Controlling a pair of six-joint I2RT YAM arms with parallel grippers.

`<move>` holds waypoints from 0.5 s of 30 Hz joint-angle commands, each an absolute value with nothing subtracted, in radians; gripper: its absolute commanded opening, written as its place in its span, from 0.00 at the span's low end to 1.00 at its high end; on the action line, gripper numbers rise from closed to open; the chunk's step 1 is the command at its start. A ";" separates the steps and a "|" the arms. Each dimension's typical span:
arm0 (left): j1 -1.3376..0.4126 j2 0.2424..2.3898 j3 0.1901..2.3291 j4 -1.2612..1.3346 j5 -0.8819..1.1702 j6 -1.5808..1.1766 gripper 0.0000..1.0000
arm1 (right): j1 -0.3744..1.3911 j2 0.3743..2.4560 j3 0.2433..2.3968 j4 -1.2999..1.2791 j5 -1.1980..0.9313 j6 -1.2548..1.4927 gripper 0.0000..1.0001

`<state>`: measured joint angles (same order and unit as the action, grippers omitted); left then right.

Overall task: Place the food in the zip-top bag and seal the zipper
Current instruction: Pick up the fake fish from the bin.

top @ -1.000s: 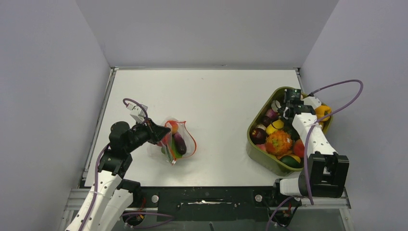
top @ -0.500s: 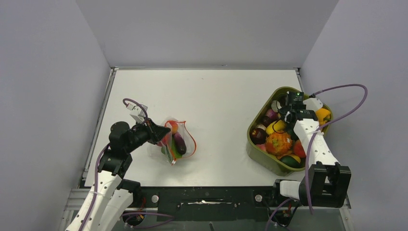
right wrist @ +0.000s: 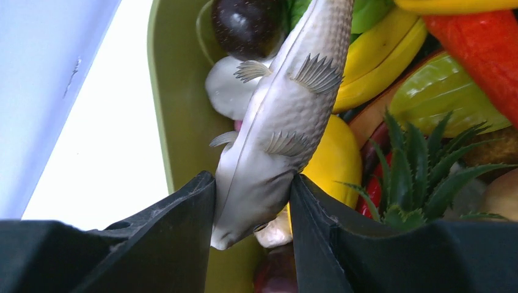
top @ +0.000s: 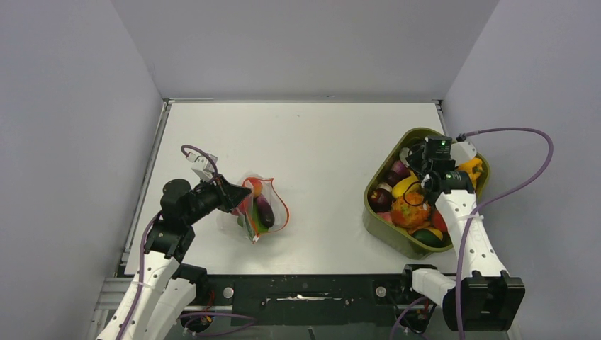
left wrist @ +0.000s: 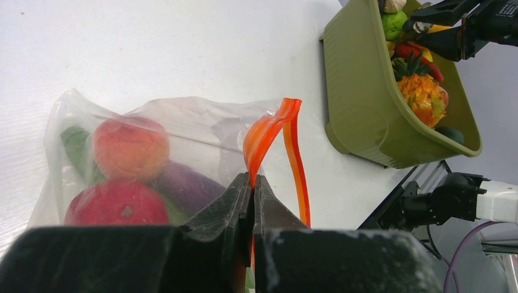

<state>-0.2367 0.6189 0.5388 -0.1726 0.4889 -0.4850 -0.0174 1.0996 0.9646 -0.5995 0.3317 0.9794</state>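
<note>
The clear zip-top bag (top: 260,207) lies left of centre with its mouth gaping. My left gripper (top: 237,199) is shut on the orange-red zipper (left wrist: 269,130) strip, and the fingers (left wrist: 235,198) pinch it tightly. Food inside the bag (left wrist: 183,128) includes a peach-coloured fruit (left wrist: 129,148), a red one (left wrist: 116,205) and a purple piece (left wrist: 187,186). My right gripper (top: 424,177) reaches into the olive-green tub (top: 373,219). It is shut on a silver-grey toy fish (right wrist: 281,122), which it holds by one end between both fingers (right wrist: 183,220).
The tub (right wrist: 177,91) holds many more toy foods: a pineapple (top: 411,210), a yellow banana (right wrist: 372,58), a dark plum (right wrist: 247,24), and red and green pieces. It sits at the table's right edge, near the right wall. White table (top: 319,149) separates the bag from the tub.
The right arm's elbow has swung right and towards the near edge, and its gripper has shifted slightly within the tub with the jaws closing a little on the fish. The left arm and bag have not moved.
</note>
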 commanded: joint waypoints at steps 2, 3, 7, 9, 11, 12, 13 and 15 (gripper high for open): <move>-0.239 0.610 0.571 -0.133 0.498 -0.470 0.00 | 0.019 1.036 0.994 -0.558 0.345 1.003 0.26; -0.239 0.610 0.571 -0.133 0.499 -0.470 0.00 | 0.030 1.030 1.000 -0.561 0.348 1.006 0.26; -0.239 0.604 0.571 -0.135 0.498 -0.470 0.00 | 0.087 1.015 1.025 -0.570 0.379 1.011 0.26; -0.239 0.600 0.571 -0.134 0.496 -0.470 0.00 | 0.116 1.011 1.036 -0.571 0.390 1.011 0.25; -0.238 0.598 0.570 -0.133 0.494 -0.471 0.00 | 0.143 1.010 1.043 -0.568 0.392 1.012 0.25; -0.238 0.596 0.569 -0.134 0.493 -0.471 0.00 | 0.152 1.012 1.046 -0.566 0.391 1.014 0.25; -0.239 0.594 0.568 -0.135 0.493 -0.470 0.00 | 0.162 1.010 1.047 -0.562 0.393 1.015 0.25; -0.241 0.593 0.568 -0.135 0.491 -0.474 0.00 | 0.185 1.007 1.048 -0.553 0.397 1.015 0.25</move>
<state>-0.2367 0.6094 0.5388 -0.1734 0.4889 -0.4850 0.1497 1.0378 0.9989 -0.6037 0.3534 1.0031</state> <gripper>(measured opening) 0.015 0.435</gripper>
